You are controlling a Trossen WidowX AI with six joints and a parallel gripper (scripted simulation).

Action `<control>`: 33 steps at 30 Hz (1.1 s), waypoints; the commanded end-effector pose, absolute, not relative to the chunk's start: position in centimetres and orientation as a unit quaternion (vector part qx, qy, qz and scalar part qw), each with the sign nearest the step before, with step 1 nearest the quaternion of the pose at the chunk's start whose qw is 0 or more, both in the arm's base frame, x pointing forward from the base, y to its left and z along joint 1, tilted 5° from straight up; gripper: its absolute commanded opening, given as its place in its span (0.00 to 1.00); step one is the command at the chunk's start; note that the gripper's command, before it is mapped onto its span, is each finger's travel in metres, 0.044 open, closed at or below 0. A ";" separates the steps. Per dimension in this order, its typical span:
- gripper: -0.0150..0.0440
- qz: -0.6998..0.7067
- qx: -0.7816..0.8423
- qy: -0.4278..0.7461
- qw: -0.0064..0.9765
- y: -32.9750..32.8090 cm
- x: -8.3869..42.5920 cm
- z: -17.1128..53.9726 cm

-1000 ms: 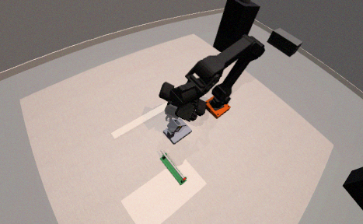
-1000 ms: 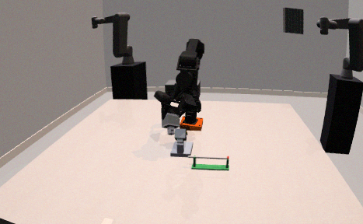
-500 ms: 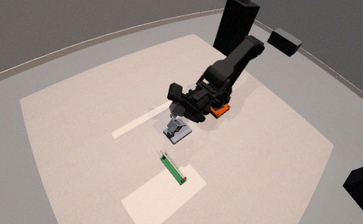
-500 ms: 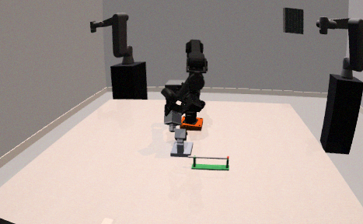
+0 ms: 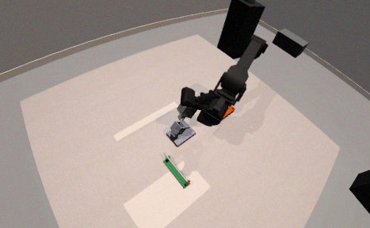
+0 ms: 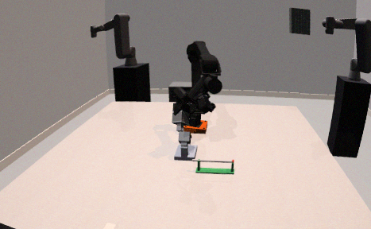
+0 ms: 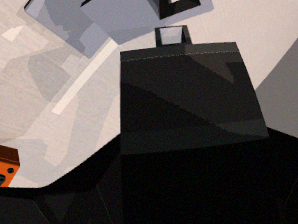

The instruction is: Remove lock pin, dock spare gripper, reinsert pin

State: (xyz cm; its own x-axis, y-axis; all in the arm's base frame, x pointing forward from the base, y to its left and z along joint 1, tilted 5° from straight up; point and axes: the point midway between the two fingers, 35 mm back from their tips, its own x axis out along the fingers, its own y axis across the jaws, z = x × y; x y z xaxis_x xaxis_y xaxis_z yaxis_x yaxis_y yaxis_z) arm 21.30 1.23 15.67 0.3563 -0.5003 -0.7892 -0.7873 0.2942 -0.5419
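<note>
My gripper (image 5: 192, 104) (image 6: 182, 107) is shut on the spare gripper (image 5: 185, 112) (image 6: 179, 118) (image 7: 182, 95), whose body fills much of the wrist view. Its short square spigot (image 7: 172, 36) points toward the mount. The grey mount (image 5: 184, 138) (image 6: 192, 151) (image 7: 55, 20) stands on the table with its tilted socket (image 5: 176, 128) (image 6: 184, 137) raised. The spigot is close to the socket, and the wrist view shows it outside the socket opening. The thin lock pin (image 5: 177, 166) (image 6: 216, 161), red at one end, lies across the green rack (image 5: 174, 174) (image 6: 215, 171). The fingertips are hard to make out.
The arm's orange base (image 5: 229, 112) (image 6: 202, 126) (image 7: 7, 169) stands behind the mount in the exterior view. The green rack is in front of the mount there. Other arms on black pedestals (image 6: 132, 83) (image 6: 349, 117) stand beyond the table edges. Pale strips mark the table.
</note>
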 end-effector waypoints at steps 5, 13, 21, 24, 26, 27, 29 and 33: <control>0.25 0.111 -0.627 0.527 0.563 1.6 20.4 16.3; 0.25 0.103 -0.669 0.496 0.544 2.2 19.7 16.8; 0.25 0.094 -0.709 0.460 0.527 2.7 19.0 17.4; 0.25 0.091 -0.723 0.445 0.520 2.9 18.8 17.7; 0.25 0.089 -0.732 0.435 0.517 3.0 18.7 17.8; 0.25 0.088 -0.734 0.432 0.516 3.0 18.7 17.9; 0.25 0.088 -0.735 0.432 0.515 3.0 18.7 17.9; 0.25 0.089 -0.735 0.430 0.517 3.0 18.8 17.8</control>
